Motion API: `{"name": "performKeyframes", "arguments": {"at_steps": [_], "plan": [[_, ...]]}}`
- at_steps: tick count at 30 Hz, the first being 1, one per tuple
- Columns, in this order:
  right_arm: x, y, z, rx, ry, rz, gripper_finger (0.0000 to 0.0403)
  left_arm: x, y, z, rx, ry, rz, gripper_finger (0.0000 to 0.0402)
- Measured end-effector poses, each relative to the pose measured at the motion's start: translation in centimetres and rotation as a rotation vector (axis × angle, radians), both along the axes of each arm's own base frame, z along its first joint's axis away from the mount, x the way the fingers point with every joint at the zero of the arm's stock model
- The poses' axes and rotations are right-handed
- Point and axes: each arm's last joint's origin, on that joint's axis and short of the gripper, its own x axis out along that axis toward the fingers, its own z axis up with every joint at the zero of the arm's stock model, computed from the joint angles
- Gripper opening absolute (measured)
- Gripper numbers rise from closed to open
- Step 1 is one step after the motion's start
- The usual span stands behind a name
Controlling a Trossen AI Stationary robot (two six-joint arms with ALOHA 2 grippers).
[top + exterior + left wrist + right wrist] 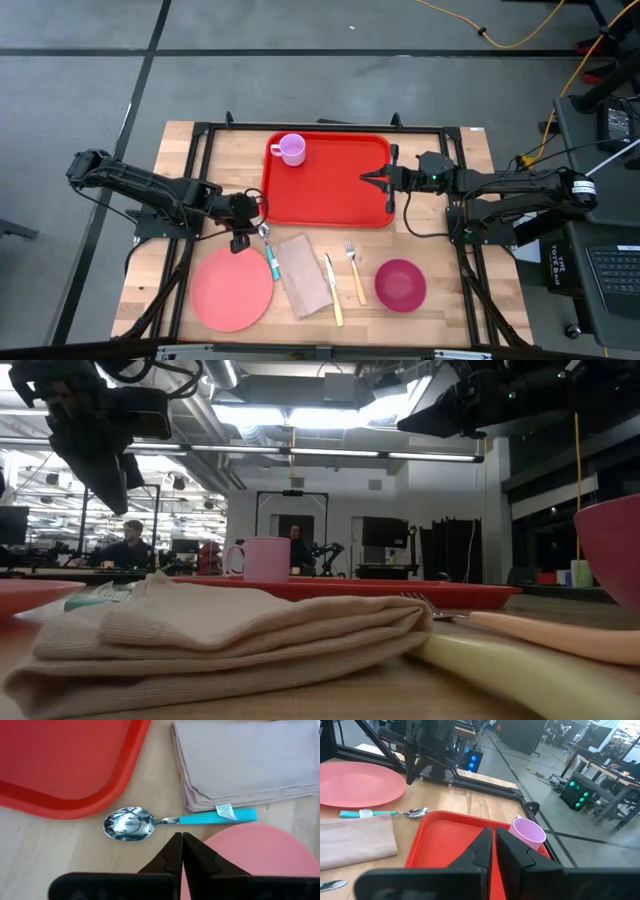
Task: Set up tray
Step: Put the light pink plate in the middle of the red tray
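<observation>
Tray (330, 190): stiff, light, slick plastic; grasp at raised rim. Left hand (243, 232) closed, empty, above spoon (268, 250); right hand (372, 178) narrow, empty, over tray's right edge

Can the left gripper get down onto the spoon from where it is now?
Probably yes. The left gripper hangs shut just above the spoon, which lies bare on the table between the tray and the pink plate. Only its handle end touches the napkin; nothing covers the bowl.
</observation>
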Motion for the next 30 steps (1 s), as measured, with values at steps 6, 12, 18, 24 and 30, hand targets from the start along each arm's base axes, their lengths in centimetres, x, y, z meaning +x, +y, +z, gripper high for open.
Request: {"name": "performKeyframes", "arguments": {"at_steps": [6,12,18,24,30], "plan": [[0.00,0.00,0.00,0.000,0.000,0.000,0.0029,0.00,0.00,0.00,0.026,-0.005,-0.042,0.0007],[-0.01,0.00,0.01,0.003,-0.001,0.000,0.0029,0.01,0.08,-0.01,0.069,-0.012,-0.057,0.0007],[-0.01,0.00,0.01,0.003,-0.001,0.000,0.0029,0.02,0.09,-0.02,0.080,-0.014,-0.070,0.0018],[-0.01,0.00,0.01,0.003,-0.001,0.000,0.0029,-0.03,0.19,-0.05,0.089,-0.006,-0.024,0.0072],[-0.01,0.00,0.02,0.003,-0.001,0.000,0.0029,-0.14,0.35,-0.13,0.109,0.007,0.034,0.0139]]}}
